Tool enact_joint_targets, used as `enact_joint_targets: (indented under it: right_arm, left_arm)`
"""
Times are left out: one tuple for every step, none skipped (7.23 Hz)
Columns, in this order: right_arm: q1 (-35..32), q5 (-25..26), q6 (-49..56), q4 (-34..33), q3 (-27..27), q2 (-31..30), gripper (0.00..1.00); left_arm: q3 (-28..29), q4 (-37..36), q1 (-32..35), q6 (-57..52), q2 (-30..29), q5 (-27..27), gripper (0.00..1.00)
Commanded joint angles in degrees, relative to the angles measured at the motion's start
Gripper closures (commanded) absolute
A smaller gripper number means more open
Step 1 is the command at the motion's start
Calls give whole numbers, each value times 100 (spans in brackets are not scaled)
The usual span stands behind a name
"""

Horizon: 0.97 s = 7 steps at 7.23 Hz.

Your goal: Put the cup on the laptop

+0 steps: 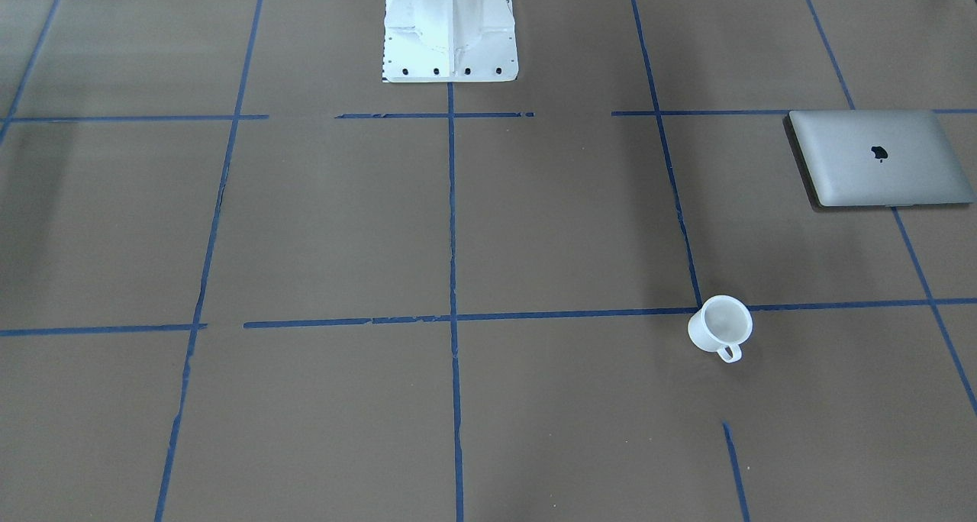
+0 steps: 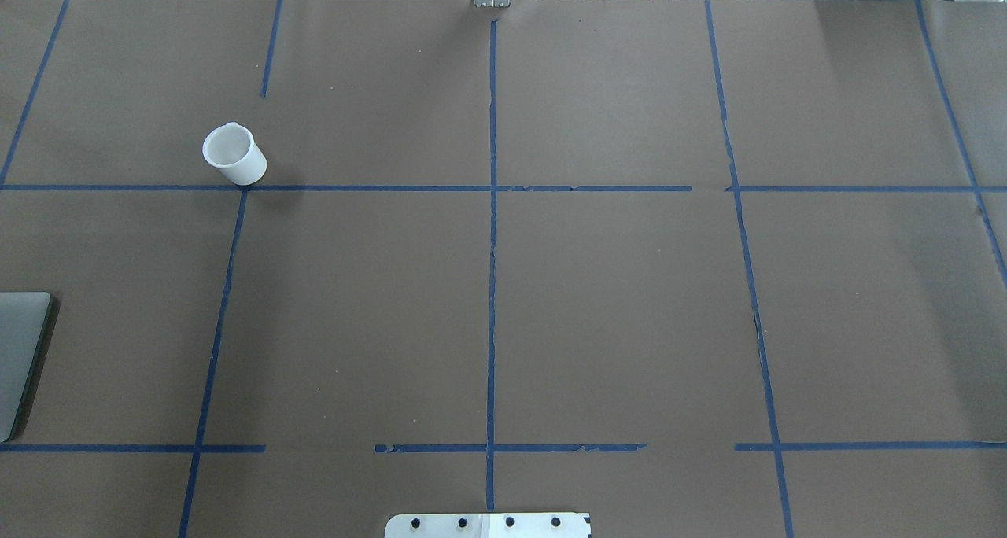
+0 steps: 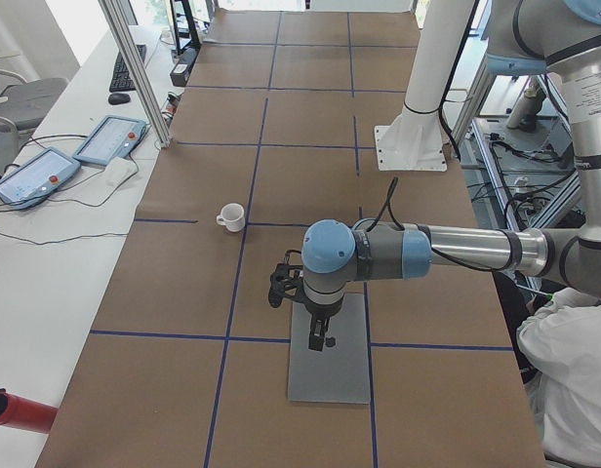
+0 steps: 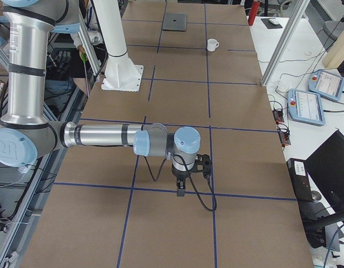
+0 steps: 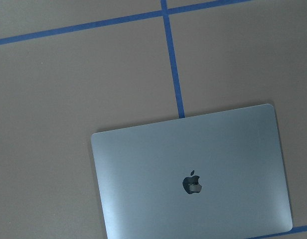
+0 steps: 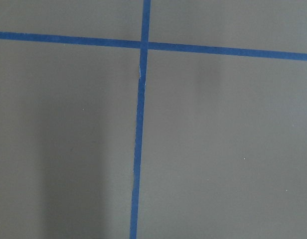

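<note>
- The cup (image 1: pixel 720 326) stands upright on the desk (image 1: pixel 343 224), mouth up and nothing gripping it. It sits right at a crossing of the blue tape lines (image 1: pixel 452 201). In the front-facing view its little handle sticks out at about five o'clock.
- The laptop (image 1: pixel 878 159) lies flat and closed on the robot's left side of the desk, lid up, with the black apple logo (image 5: pixel 192 182) showing in the middle. In the front-facing view it is between one and two o'clock from the cup, well apart from it, and nothing rests on the lid.
- The left gripper (image 3: pixel 320 341) points straight down over the laptop (the wrist camera looks down on the whole lid from some way above, so it is not touching). It shows only in the side view, and from there I cannot tell whether its fingers are spread or pressed together.
- The right gripper (image 4: pixel 181 191) hangs fingers-down over bare brown desk on the robot's right, just beside a tape crossing and well apart from both cup and laptop. Here too I cannot tell how the fingers stand, as the wrist camera gives only paper and tape.
- The white pedestal (image 1: pixel 450 30) of the robot stands at twelve o'clock in the front-facing view, bolted at the desk's edge.
- Two tablet-like pendants (image 3: pixel 110 139) lie on the white bench beside the desk.
</note>
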State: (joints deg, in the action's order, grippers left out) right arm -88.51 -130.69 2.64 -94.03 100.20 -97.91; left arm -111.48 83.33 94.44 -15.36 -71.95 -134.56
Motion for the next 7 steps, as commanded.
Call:
enact_joint_targets:
  right_arm:
    - [0, 0, 0, -1, 0, 0, 0]
    - [0, 0, 0, 8, 0, 0, 0]
    - [0, 0, 0, -1, 0, 0, 0]
    - [0, 0, 0, -1, 0, 0, 0]
    - [0, 0, 0, -1, 0, 0, 0]
    - [0, 0, 0, -1, 0, 0, 0]
    - [0, 0, 0, 8, 0, 0, 0]
  left_arm:
    - [-31, 8, -39, -2, -30, -18, 0]
    - [-57, -18, -39, 7, -21, -9, 0]
    - [-66, 16, -39, 16, -21, -9, 0]
    - [-14, 34, -39, 16, -4, -35, 0]
    - [-14, 43, -39, 59, -4, -322, 0]
    - [47, 69, -100, 286, -143, -891, 0]
    - [57, 217, -397, 706, -597, -940, 0]
